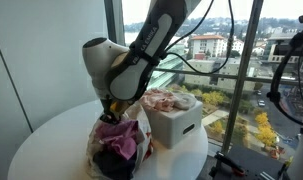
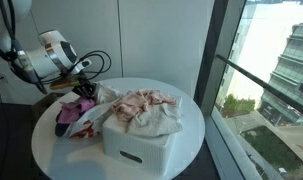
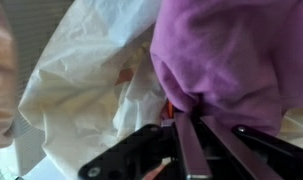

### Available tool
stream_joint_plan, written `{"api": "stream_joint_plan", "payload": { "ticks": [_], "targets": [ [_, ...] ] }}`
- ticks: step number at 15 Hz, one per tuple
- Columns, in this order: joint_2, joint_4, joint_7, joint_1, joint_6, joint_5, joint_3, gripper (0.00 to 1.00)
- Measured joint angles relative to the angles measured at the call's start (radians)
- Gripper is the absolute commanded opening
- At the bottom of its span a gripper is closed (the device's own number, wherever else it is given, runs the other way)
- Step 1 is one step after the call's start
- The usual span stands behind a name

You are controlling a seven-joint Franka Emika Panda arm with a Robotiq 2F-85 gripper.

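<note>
My claw (image 3: 181,120) is closed, and in the wrist view its two dark fingers (image 3: 194,150) are pressed together with a fold of the purple cloth (image 3: 241,60) pinched between their tips. The cloth bunches up right at the pinch and fills most of that view on one side. Beside it, and partly under it, is the crinkled white plastic bag (image 3: 91,90), with some small reddish print on its skin that I cannot read.

In an exterior view the claw (image 1: 113,112) sits at the mouth of the bag (image 1: 98,150), pointing down into it. The purple cloth (image 1: 119,145) is heaped inside the bag just below the claw, with a darker fold next to it. The bag stands on the round white surface (image 1: 51,130), close to the edge.

Just beside the bag is a white box (image 1: 179,128), close enough that I cannot tell whether the two touch. A pile of pale pink cloths (image 1: 166,100) lies on top of the box and spills a little over its rim.

In an exterior view from the other angle, the claw (image 2: 88,88) is at the bag's top, and the box (image 2: 141,148) takes up the middle of the surface beside a tall window (image 2: 266,70).
</note>
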Motion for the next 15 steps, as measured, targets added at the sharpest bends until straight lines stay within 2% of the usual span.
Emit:
{"api": "stream_joint_plan", "payload": {
  "ticks": [6,7,8,12,15],
  "targets": [
    [0.062,0.009,-0.052,0.022,-0.015,0.101,0.004,0.02],
    [0.074,0.012,-0.053,0.03,-0.019,0.099,0.001,0.22],
    [0.086,0.016,-0.054,0.039,-0.021,0.094,-0.005,0.36],
    [0.092,0.027,-0.055,0.058,-0.023,0.089,-0.019,0.65],
    [0.042,0.015,-0.055,0.058,-0.021,0.093,-0.019,0.87]
  ]
}}
